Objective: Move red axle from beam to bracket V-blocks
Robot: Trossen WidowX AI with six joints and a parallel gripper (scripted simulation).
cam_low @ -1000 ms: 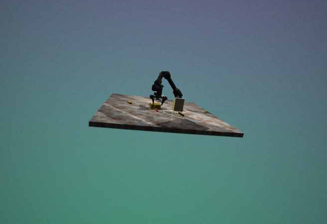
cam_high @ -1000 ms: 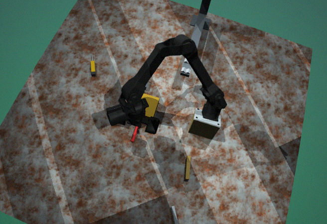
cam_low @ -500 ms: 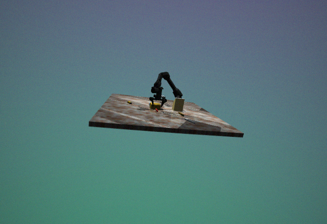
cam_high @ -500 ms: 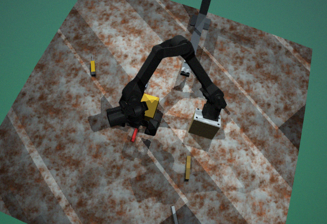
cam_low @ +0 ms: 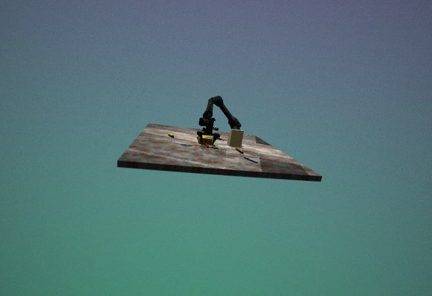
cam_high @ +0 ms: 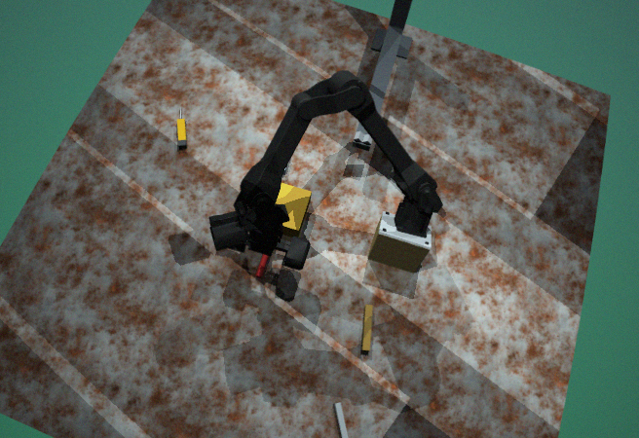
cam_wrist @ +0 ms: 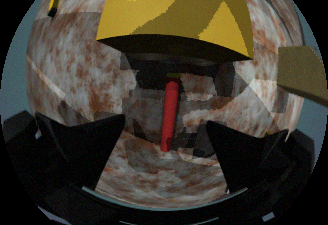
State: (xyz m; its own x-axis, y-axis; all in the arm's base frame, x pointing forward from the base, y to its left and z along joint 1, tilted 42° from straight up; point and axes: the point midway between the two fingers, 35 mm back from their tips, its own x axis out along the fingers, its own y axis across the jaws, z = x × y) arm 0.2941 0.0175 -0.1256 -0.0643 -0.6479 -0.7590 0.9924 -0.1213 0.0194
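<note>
Getting the red axle [cam_high: 262, 265] [cam_low: 207, 145] [cam_wrist: 170, 116] gripped seems next, with the gripper [cam_high: 261, 256] [cam_low: 208, 143] [cam_wrist: 167, 122] spread wide, nothing held, and needing to be lined up and closed.

Pale bar [cam_high: 341, 419] cut off, V-blocks [cam_high: 361, 139] partly hidden

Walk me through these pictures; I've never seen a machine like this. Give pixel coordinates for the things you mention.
The black machine is a jointed robot arm standing on a box-shaped base [cam_high: 399, 252] [cam_low: 235, 138]. Its end effector [cam_high: 264, 257] [cam_low: 208, 143] [cam_wrist: 167, 122] has two fingers, spread open and holding nothing.

One picture looks down from above, one from the side at a distance, and one from the arm's wrist, between the fingers.

On the surface are a yellow block [cam_high: 301, 206] [cam_low: 205, 140] [cam_wrist: 175, 9] with a red rod [cam_high: 262, 265] [cam_low: 207, 145] [cam_wrist: 170, 116] beside it, a long grey bracket [cam_high: 384, 67], and a few small bars.
</note>
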